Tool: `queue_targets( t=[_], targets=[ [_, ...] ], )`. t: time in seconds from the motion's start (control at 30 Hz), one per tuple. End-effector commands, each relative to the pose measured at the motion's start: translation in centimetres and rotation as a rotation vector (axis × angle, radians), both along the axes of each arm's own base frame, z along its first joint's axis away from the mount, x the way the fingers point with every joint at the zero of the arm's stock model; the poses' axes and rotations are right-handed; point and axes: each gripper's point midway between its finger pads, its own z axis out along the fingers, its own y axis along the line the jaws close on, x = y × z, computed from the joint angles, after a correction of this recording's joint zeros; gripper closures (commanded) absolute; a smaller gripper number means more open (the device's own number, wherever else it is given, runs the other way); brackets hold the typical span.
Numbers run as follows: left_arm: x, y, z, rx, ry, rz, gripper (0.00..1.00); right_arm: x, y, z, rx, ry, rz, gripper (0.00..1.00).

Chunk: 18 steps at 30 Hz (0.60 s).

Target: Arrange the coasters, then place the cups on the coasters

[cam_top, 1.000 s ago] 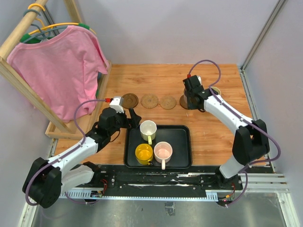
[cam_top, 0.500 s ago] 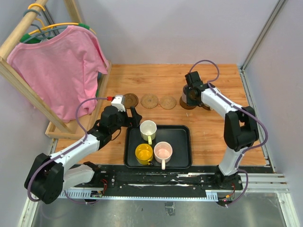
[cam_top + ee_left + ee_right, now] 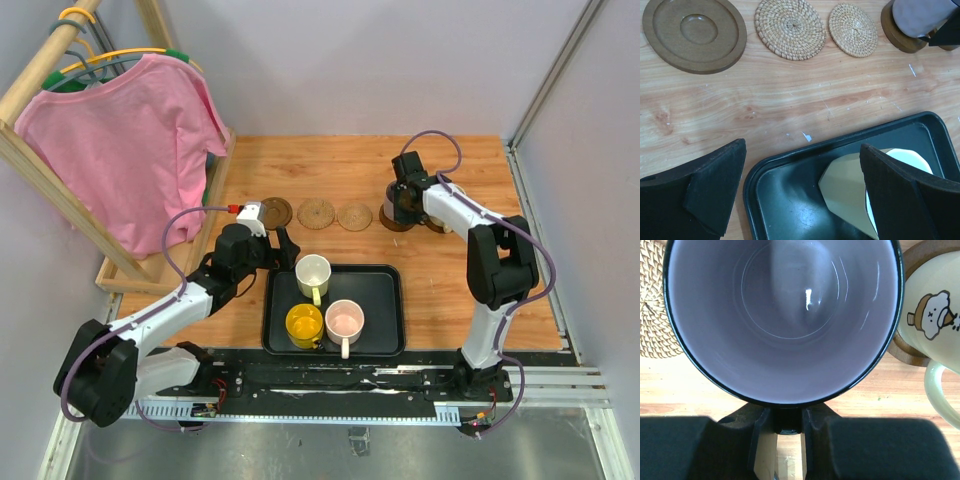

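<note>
A greyish purple cup [image 3: 785,315] stands over a dark coaster [image 3: 900,42]; whether it rests on it I cannot tell. My right gripper [image 3: 783,422] is shut on the cup's handle. Beside it a cream cup [image 3: 935,310] sits on another dark coaster [image 3: 910,352]. Left of these lie two tan coasters [image 3: 316,212] [image 3: 354,216] and an empty dark coaster [image 3: 274,212]. My left gripper [image 3: 801,150] hangs open over the tray's far left corner, near the white cup [image 3: 850,190]. The yellow cup [image 3: 304,323] and pink cup [image 3: 344,320] stand in the black tray [image 3: 378,292].
A wooden rack with a pink shirt [image 3: 125,140] stands along the left edge. Grey walls close off the table at the back and right.
The right arm's elbow has swung inward while its gripper stays on the purple cup at the coaster. The left gripper has crept slightly toward the tray.
</note>
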Motion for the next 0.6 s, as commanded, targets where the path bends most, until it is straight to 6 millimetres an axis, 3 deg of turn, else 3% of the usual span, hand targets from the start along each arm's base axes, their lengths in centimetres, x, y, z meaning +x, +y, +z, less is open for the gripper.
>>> queue_targets(
  t=[0.0,0.57],
  targets=[
    [0.8,-0.3,1.4,-0.002,-0.043,0.003,0.00,2.5,0.2,2.1,0.032,-0.087,-0.009,0.99],
    [0.7,-0.4,1.1,-0.003,-0.035,0.000,0.00,0.6,-0.7,0.8,0.008,-0.027,-0.036,0.99]
  ],
)
